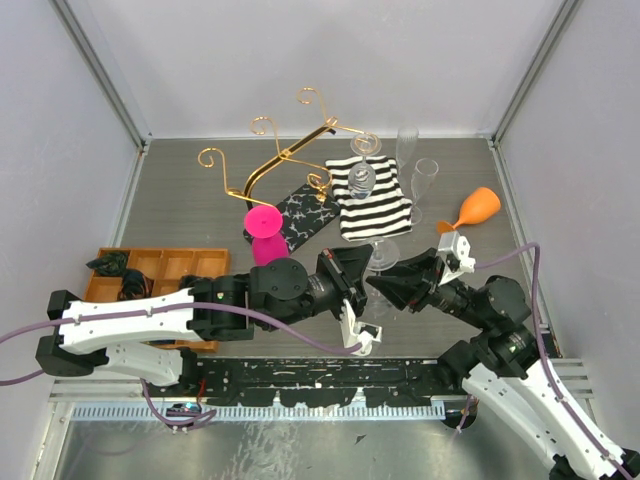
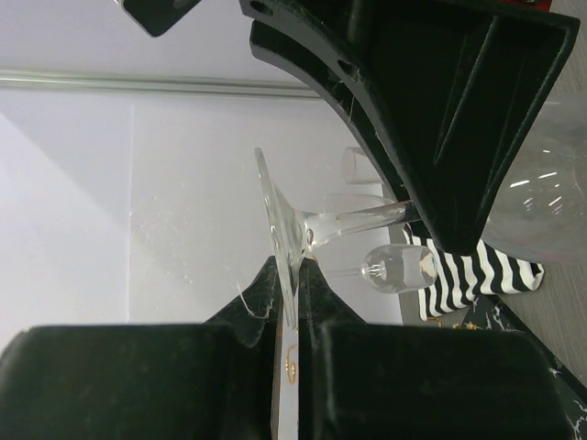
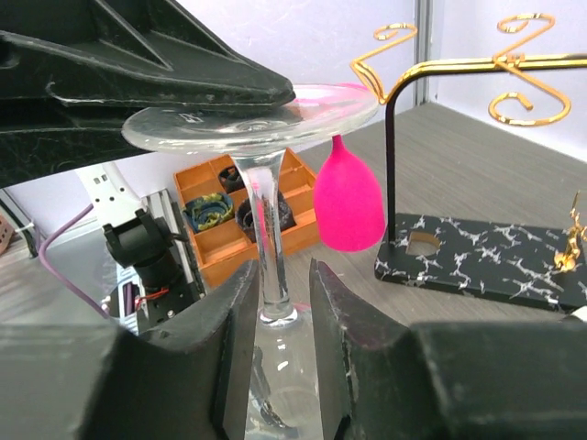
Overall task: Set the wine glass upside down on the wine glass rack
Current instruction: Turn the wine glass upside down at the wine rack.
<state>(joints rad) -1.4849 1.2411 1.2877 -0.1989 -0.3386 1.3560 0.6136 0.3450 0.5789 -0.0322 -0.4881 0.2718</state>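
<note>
The clear wine glass [image 1: 382, 258] hangs over the table's front centre between both arms. My left gripper [image 2: 295, 275] is shut on the rim of its round foot [image 2: 278, 229]. My right gripper [image 3: 280, 284] straddles the stem [image 3: 266, 238] just above the bowl, and a narrow gap still shows beside the stem. In the top view the left gripper [image 1: 358, 272] and right gripper [image 1: 388, 285] nearly meet. The gold wire wine glass rack [image 1: 290, 160] stands behind on its black marbled base [image 1: 300, 215].
A pink glass [image 3: 348, 197] hangs upside down from the rack. Another clear glass hangs from the rack above a striped cloth [image 1: 372, 205], with two flutes [image 1: 407, 150] to the right of it. An orange glass [image 1: 478, 208] lies at the right. A wooden tray [image 1: 150, 270] sits front left.
</note>
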